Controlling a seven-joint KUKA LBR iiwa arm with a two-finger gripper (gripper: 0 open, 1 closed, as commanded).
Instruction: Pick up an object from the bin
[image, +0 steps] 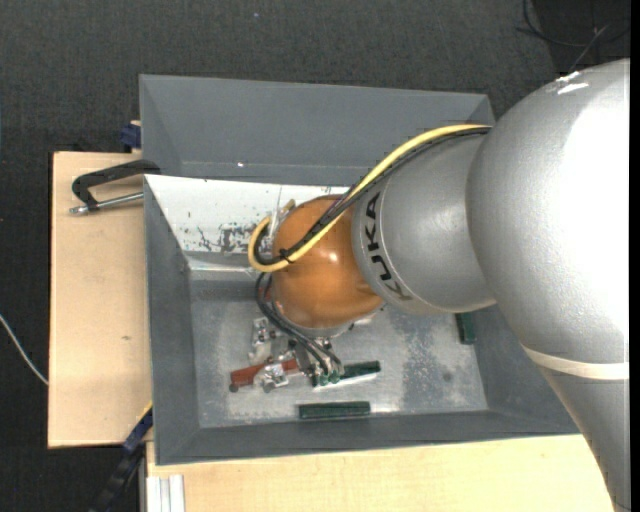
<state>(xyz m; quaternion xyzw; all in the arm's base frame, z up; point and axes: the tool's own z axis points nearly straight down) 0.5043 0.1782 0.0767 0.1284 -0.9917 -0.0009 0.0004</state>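
1. grey metal bin (170, 330): sloped walls, flat speckled floor; the far wall carries a white panel with dark flecks.
2. arm (450, 230) comes in from the right and covers much of the bin's right half. the orange cover (315, 270) on its wrist sits over the middle of the floor, and a yellow cable (400, 155) loops along the arm down to it.
3. end effector (292, 362) is low over the floor, near the front and a little left of middle, below the orange cover.
4. end effector state: cannot tell whether released or clenched. nothing can be confirmed in its grasp.
5. contents nearest the end effector: a small red-brown piece (243, 379) just beside it on the left, and a thin green piece (360, 371) just beside it on the right. cannot tell if either is touching it.
6. a flat dark green bar (334, 408) lies on the floor near the front wall, just in front of the end effector and apart from it.
7. a small dark green object (466, 328) lies at the right side of the floor, partly under the arm, well apart from the rest.
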